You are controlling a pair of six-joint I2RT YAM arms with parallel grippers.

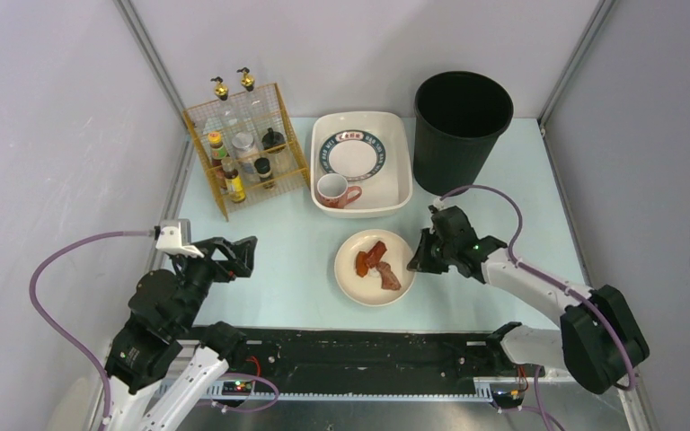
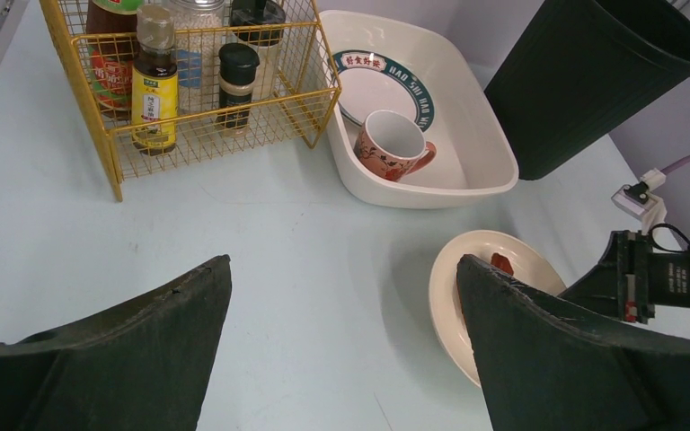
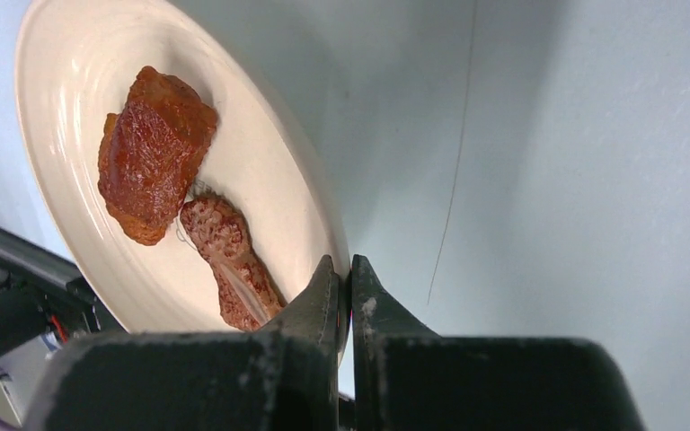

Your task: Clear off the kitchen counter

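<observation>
Right hand (image 3: 349,278) is the closest thing in its own wrist view: the two fingers are squeezed together on the right rim of a cream plate (image 3: 81,90), so it's clamped on that rim. On the plate I count three pieces of browned meat, touching each other. From the top view the plate sits on the pale mint counter (image 1: 287,260), near the middle and toward the near edge, with the right hand coming in from its right side. Left hand (image 2: 341,265) is over the near left part of the counter, fingers spread wide apart with nothing between them, well apart from the plate. Farther back there's one white basin (image 1: 404,171) just beyond the plate, and inside it one patterned dish (image 1: 352,154) tilted against the far wall plus one mug (image 1: 332,190) standing upright with a reddish handle. Right of the basin stands one black bin (image 1: 461,126), upright, at the far right. Left of the basin is one yellow wire rack (image 1: 199,117), and I make out seven bottles in it: two tall ones with gold spouts (image 1: 220,87) at the back and five smaller jars and sauce bottles (image 1: 231,180) in front.
</observation>
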